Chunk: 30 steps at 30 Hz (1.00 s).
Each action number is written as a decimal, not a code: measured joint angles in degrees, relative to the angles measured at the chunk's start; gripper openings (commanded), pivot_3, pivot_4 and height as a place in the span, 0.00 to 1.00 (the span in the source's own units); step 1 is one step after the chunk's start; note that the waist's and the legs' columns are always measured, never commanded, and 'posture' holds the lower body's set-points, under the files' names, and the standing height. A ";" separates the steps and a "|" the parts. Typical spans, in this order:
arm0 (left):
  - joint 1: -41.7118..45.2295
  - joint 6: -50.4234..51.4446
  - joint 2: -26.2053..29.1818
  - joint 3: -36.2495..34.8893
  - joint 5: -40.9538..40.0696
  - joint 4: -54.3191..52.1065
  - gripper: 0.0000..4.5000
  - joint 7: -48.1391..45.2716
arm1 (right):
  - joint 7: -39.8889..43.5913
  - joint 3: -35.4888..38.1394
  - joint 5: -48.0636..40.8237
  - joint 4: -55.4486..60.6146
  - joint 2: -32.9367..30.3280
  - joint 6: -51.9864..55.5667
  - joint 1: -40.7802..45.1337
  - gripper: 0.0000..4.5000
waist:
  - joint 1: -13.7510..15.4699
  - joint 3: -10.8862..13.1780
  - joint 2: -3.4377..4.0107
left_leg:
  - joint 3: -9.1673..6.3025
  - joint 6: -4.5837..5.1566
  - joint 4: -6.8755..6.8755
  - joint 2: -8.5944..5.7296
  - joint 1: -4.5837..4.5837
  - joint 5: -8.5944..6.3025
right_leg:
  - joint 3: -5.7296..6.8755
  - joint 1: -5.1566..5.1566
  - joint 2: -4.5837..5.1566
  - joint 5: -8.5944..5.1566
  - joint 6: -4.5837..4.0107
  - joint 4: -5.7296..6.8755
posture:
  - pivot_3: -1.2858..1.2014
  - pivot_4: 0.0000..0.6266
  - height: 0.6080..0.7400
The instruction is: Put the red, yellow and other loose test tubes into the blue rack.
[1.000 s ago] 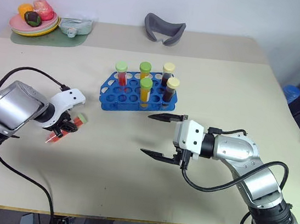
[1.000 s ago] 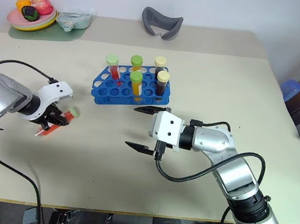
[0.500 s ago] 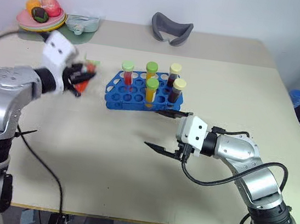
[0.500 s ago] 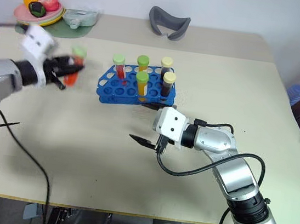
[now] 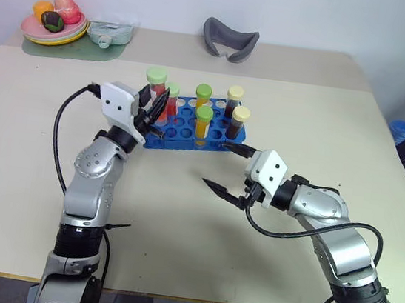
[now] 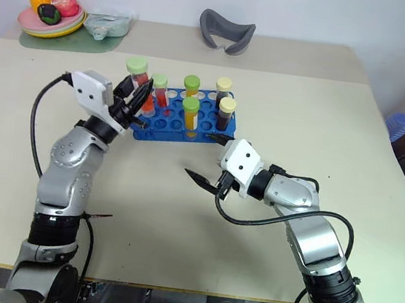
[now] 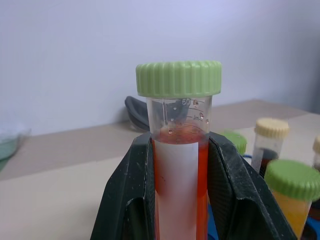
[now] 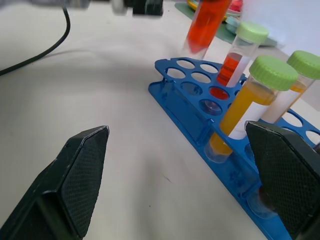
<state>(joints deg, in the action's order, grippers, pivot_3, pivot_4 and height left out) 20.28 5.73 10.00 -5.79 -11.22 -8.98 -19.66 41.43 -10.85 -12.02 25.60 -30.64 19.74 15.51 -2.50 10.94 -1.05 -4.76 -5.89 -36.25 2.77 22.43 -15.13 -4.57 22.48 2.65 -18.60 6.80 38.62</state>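
Observation:
My left gripper [image 5: 154,102] is shut on a red tube with a green cap and white label [image 5: 155,78], gripping its body on both sides [image 7: 179,150]. It holds the tube nearly upright just above the left end of the blue rack [image 5: 181,128]. Several capped tubes stand in the rack: one red [image 5: 171,92], two yellow [image 5: 204,116] and two dark maroon with cream caps [image 5: 241,116]. My right gripper [image 5: 216,164] is open and empty, low over the table just in front of the rack's right half, with its fingers [image 8: 80,185] spread wide.
A plate of toy food [image 5: 50,24] and a green mat lie at the back left corner. At the back middle sits a grey curved object [image 5: 230,39]. Bare table stretches in front of the rack and to its right.
My left arm has swung from the table's left side up and across to the rack's left end, turning the red tube upright. My right gripper has edged slightly forward and stays open.

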 measured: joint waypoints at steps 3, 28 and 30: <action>-0.30 -2.89 -0.76 0.30 0.08 1.99 0.18 0.17 | -0.21 0.18 0.01 0.00 -0.08 0.04 -0.38 1.00 | 0.09 0.00 0.00 | 0.00 0.01 0.00 -0.01 0.00 0.00 | 0.01 -0.02 0.00 0.00 0.00 -0.01 | 0.52 0.24 1.00; 0.84 -13.97 -2.59 4.62 0.80 15.38 0.60 -3.57 | -0.78 0.22 0.02 0.00 -0.07 0.68 0.31 1.00 | 0.13 -0.01 0.01 | -0.03 0.01 0.00 -0.02 -0.02 0.00 | 0.03 -0.07 0.00 0.00 0.00 -0.04 | 0.52 0.24 1.00; 0.84 -14.17 -2.75 4.89 0.80 15.40 0.83 -3.56 | -0.88 0.44 -0.17 0.00 0.09 0.91 0.09 1.00 | 0.05 -0.01 0.01 | -0.03 0.01 0.00 -0.02 -0.02 0.00 | 0.03 -0.06 0.00 0.00 0.00 -0.04 | 0.52 0.24 1.00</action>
<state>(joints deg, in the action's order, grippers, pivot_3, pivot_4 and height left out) 21.12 -8.45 7.25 -0.90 -10.42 6.42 -23.22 40.55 -10.41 -12.19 25.60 -30.54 20.65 15.60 -2.44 10.93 -1.04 -4.78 -5.88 -36.24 2.75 22.41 -15.13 -4.54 22.42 2.65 -18.61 6.81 38.58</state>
